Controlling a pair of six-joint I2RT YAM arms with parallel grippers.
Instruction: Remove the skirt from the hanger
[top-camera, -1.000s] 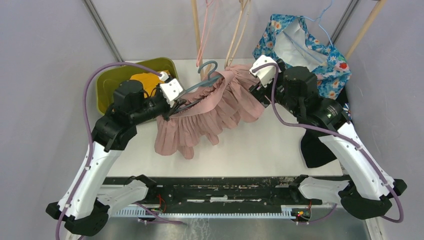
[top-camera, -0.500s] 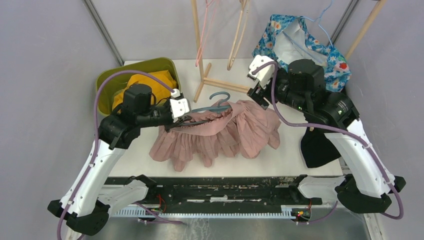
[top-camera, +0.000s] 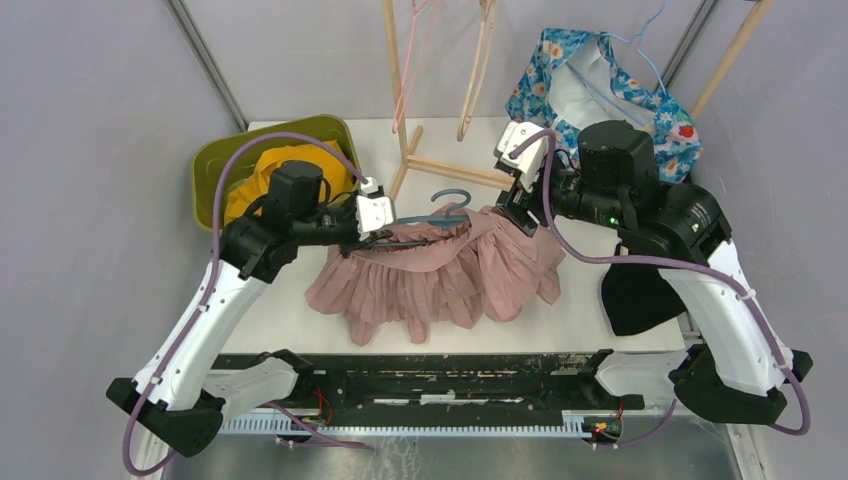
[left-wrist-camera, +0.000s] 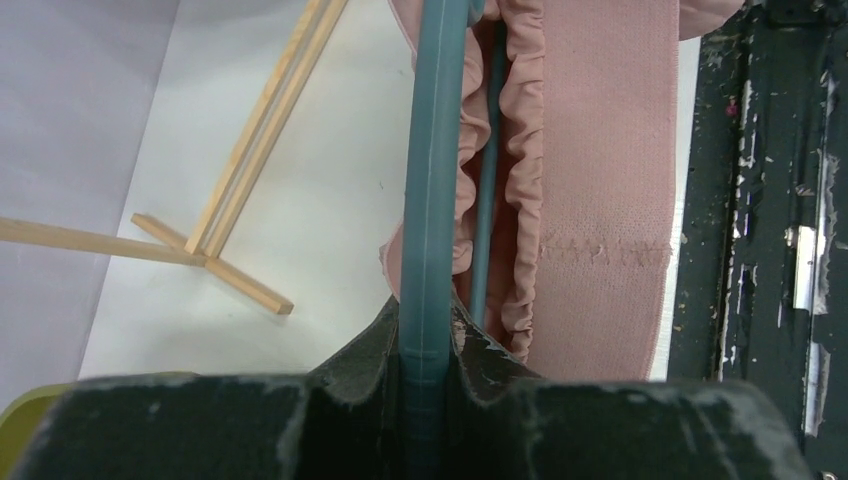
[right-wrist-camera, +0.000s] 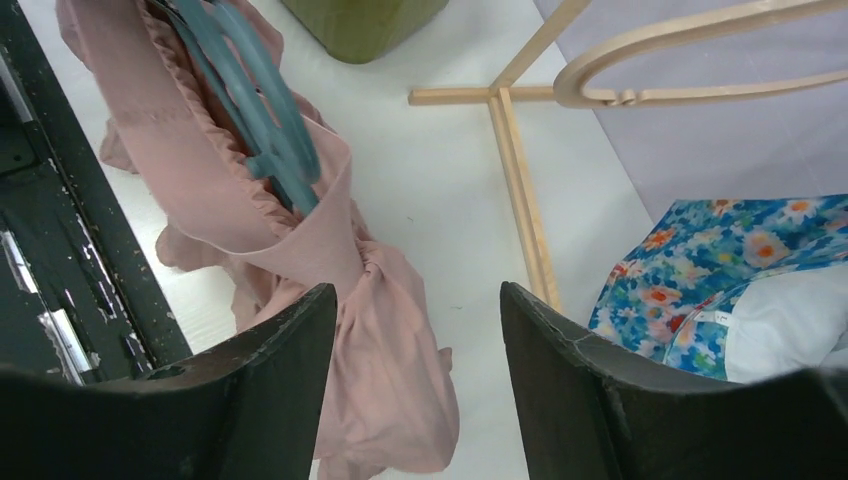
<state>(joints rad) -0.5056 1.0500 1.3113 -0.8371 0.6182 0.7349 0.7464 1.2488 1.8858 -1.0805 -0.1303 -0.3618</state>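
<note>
**Inspector A:** We find the left claw (left-wrist-camera: 430, 350) clamped narrowly on the teal hanger (left-wrist-camera: 430, 200). The pink skirt (top-camera: 440, 275) hangs above the desk (top-camera: 575, 300), its waistband (left-wrist-camera: 600, 200) threaded over the hanger.

**Inspector B:** We note the right claw (right-wrist-camera: 412, 295) stands wide, holding nothing, poised over the skirt's bunched end. We advise pinching the elastic edge only, then drawing it off the hanger's end while the left holds firm.

olive bin (top-camera: 208, 175) left, wooden rack (top-camera: 455, 170) behind, floral garment (top-camera: 672, 135) right.
</note>
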